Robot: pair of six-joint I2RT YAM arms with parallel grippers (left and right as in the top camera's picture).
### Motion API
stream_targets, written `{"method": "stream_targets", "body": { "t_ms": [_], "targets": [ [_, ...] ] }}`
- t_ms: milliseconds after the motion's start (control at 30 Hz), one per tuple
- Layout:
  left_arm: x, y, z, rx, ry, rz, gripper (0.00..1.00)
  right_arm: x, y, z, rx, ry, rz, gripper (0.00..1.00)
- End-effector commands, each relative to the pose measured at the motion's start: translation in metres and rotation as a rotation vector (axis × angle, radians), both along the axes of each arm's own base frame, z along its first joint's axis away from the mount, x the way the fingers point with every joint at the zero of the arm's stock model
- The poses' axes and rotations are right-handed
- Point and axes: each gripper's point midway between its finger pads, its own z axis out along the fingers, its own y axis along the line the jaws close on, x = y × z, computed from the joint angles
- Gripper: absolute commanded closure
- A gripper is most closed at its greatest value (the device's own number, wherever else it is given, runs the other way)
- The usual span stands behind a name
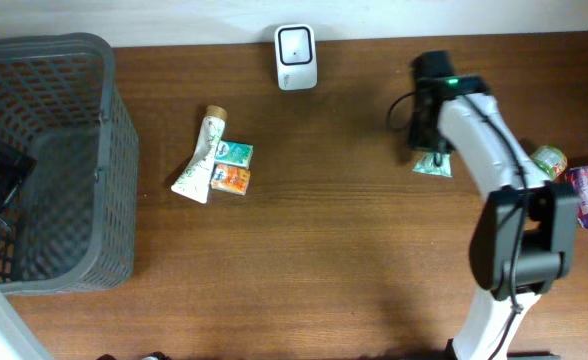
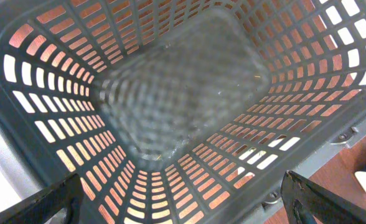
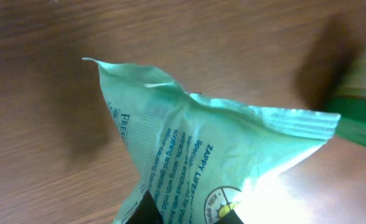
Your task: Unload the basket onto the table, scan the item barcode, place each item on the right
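Pinching a partly cropped green packet (image 3: pixel 233 143), right fingers (image 3: pixel 142 213) clench; left fingers (image 2: pixel 46 202) gape over basket (image 2: pixel 183 93).

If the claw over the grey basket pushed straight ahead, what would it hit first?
Most likely the grey basket's mesh floor: the open left gripper looks straight into it with nothing between, though depth is unclear.

The green sachet (image 3: pixel 233 149) reads "ZAPPY LIFEST…" and "FRES…" — its finer print is too blurred.
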Motion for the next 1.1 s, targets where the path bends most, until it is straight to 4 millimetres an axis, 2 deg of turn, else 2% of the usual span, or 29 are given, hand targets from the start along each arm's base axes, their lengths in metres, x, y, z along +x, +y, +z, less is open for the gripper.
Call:
{"method": "stream_targets", "body": {
  "t_ms": [0, 67, 100, 133, 167, 200, 233, 300, 333, 367, 400, 433, 500, 533, 567, 633, 667, 700, 767, 800, 833, 867, 900, 967, 1000, 1033, 1067],
  "targets": [
    [-0.001, 0.001, 0.000, -0.001, -0.001, 0.008, 0.01, -0.009, -0.018, 0.015, -0.446, -0.043, -0.050, 0.96],
    [-0.001, 0.001, 0.000, -0.001, -0.001, 0.008, 0.01, -0.015, 0.001, -0.028, -0.462, 0.066, 0.024, 0.96],
    [-0.001, 0.001, 0.000, -0.001, -0.001, 0.008, 0.01, -0.020, 0.015, -0.051, -0.419, 0.137, 0.082, 0.93],
    [-0.001, 0.001, 0.000, -0.001, -0.001, 0.008, 0.01, -0.025, 0.032, -0.067, -0.377, 0.190, 0.147, 0.81],
    [-0.001, 0.001, 0.000, -0.001, -0.001, 0.008, 0.01, -0.029, 0.055, -0.075, -0.336, 0.213, 0.210, 0.63],
    [-0.001, 0.001, 0.000, -0.001, -0.001, 0.008, 0.01, -0.031, 0.078, -0.074, -0.313, 0.214, 0.259, 0.45],
    [-0.001, 0.001, 0.000, -0.001, -0.001, 0.008, 0.01, -0.033, 0.095, -0.070, -0.312, 0.213, 0.299, 0.45],
    [-0.001, 0.001, 0.000, -0.001, -0.001, 0.008, 0.01, -0.032, 0.132, -0.050, -0.293, 0.195, 0.372, 0.32],
    [-0.001, 0.001, 0.000, -0.001, -0.001, 0.008, 0.01, -0.031, 0.158, -0.034, -0.251, 0.179, 0.413, 0.26],
    [-0.001, 0.001, 0.000, 0.000, -0.001, 0.008, 0.01, -0.030, 0.174, -0.022, -0.218, 0.167, 0.435, 0.27],
    [-0.001, 0.001, 0.000, -0.001, -0.001, 0.008, 0.01, -0.028, 0.181, -0.005, -0.208, 0.156, 0.445, 0.29],
    [-0.001, 0.001, 0.000, -0.001, -0.001, 0.008, 0.01, -0.027, 0.177, 0.003, -0.208, 0.162, 0.436, 0.29],
    [-0.001, 0.001, 0.000, -0.001, -0.001, 0.009, 0.01, -0.025, 0.153, 0.013, -0.179, 0.207, 0.399, 0.30],
    [-0.001, 0.001, 0.000, -0.001, -0.001, 0.008, 0.01, -0.033, 0.159, 0.004, -0.075, 0.306, 0.517, 0.33],
    [-0.001, 0.001, 0.000, -0.001, -0.001, 0.008, 0.01, -0.053, 0.174, -0.006, 0.138, 0.433, 0.663, 0.46],
    [-0.001, 0.001, 0.000, -0.001, -0.001, 0.008, 0.01, -0.060, 0.165, -0.005, 0.137, 0.472, 0.644, 0.47],
    [-0.001, 0.001, 0.000, -0.001, -0.001, 0.008, 0.01, -0.057, 0.152, -0.003, 0.099, 0.472, 0.604, 0.49],
    [-0.001, 0.001, 0.000, -0.001, -0.001, 0.008, 0.01, -0.054, 0.146, -0.003, 0.170, 0.465, 0.574, 0.48],
    [-0.001, 0.001, 0.000, -0.001, -0.001, 0.008, 0.01, -0.054, 0.148, 0.006, 0.423, 0.472, 0.665, 0.37],
    [-0.001, 0.001, 0.000, -0.001, -0.001, 0.008, 0.01, -0.052, 0.139, 0.026, 0.608, 0.435, 0.677, 0.32],
    [-0.001, 0.001, 0.000, -0.001, -0.001, 0.008, 0.01, -0.045, 0.124, 0.037, 0.665, 0.397, 0.648, 0.31],
    [-0.001, 0.001, 0.000, -0.001, -0.001, 0.008, 0.01, -0.036, 0.089, 0.040, 0.690, 0.352, 0.566, 0.20],
    [-0.001, 0.001, 0.000, -0.001, -0.001, 0.008, 0.01, -0.033, 0.063, 0.037, 0.706, 0.329, 0.542, 0.16],
    [-0.001, 0.001, 0.000, -0.001, -0.001, 0.008, 0.01, -0.034, 0.050, 0.029, 0.813, 0.286, 0.543, 0.15],
    [-0.001, 0.001, 0.000, -0.001, -0.001, 0.008, 0.01, -0.035, 0.040, 0.014, 0.822, 0.282, 0.513, 0.15],
    [-0.001, 0.001, 0.000, -0.001, -0.001, 0.008, 0.01, -0.034, 0.044, -0.004, 0.899, 0.245, 0.497, 0.16],
    [-0.001, 0.001, 0.000, -0.001, -0.001, 0.008, 0.01, -0.035, 0.053, -0.009, 0.951, 0.229, 0.511, 0.17]
  ]
}}
